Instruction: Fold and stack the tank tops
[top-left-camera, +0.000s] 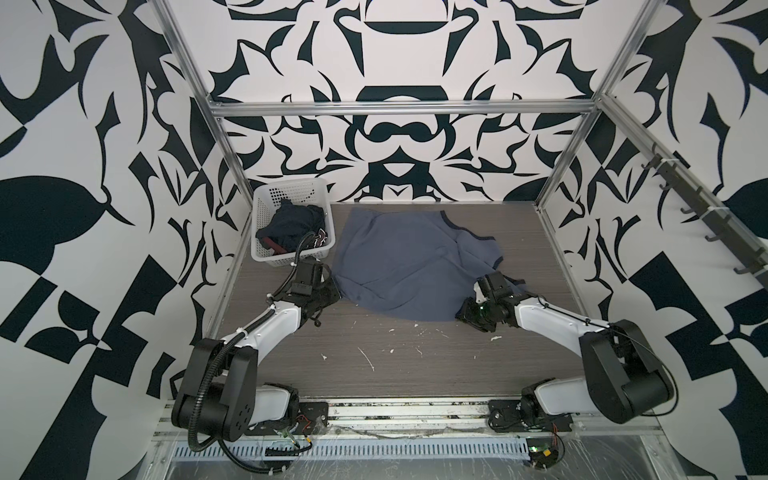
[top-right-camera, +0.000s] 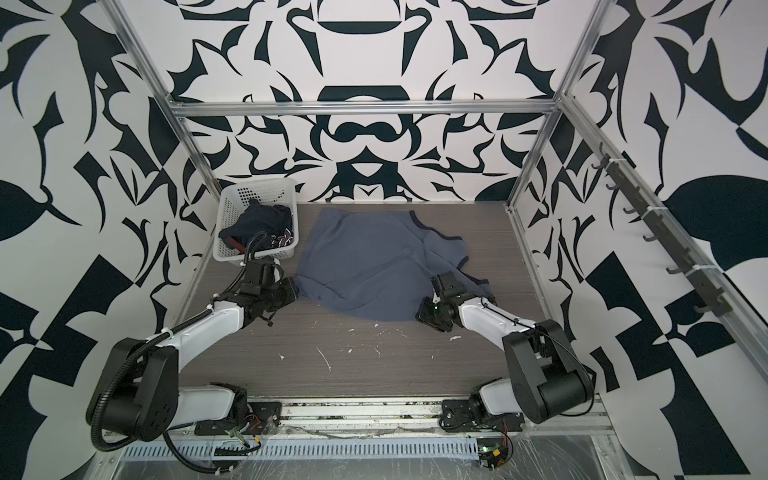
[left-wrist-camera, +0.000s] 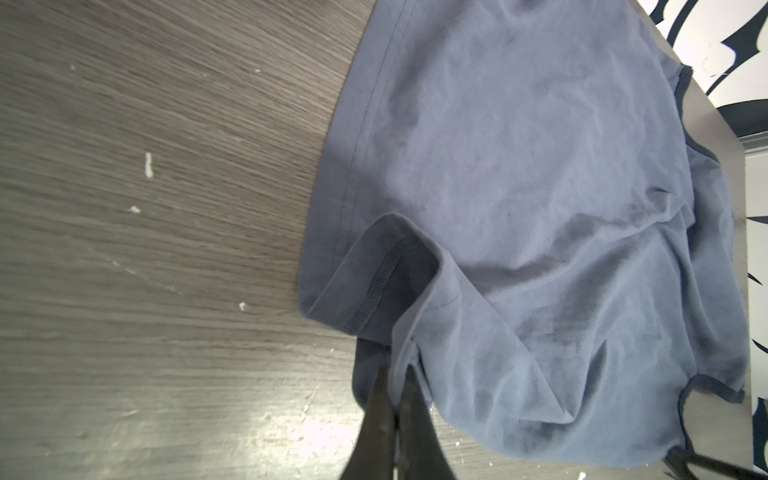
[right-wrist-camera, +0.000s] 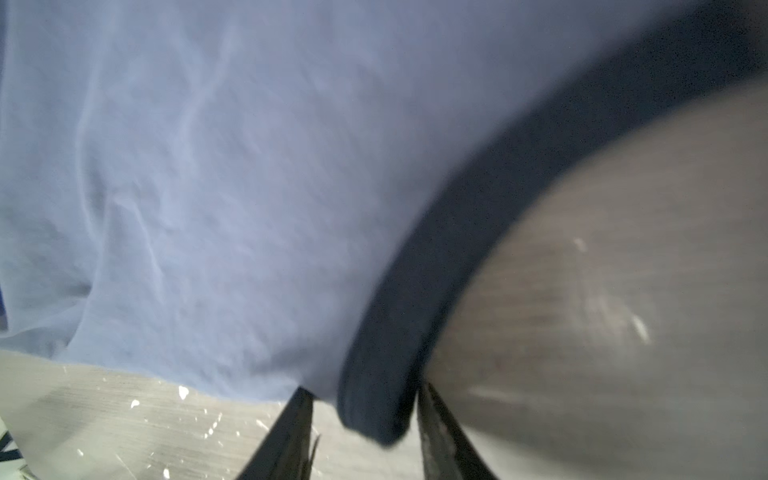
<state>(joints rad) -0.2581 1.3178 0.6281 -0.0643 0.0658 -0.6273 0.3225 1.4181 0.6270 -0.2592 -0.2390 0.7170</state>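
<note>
Two ends of the crosswise slate-blue tank top reach you. Your left hand pinches its hem; your right hand straddles the navy trim, unclamped.

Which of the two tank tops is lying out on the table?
The slate-blue tank top with navy trim, spread on the table; the navy, red-trimmed tank top sits bunched in the white basket.

navy top bunched, lettering unreadable
</note>
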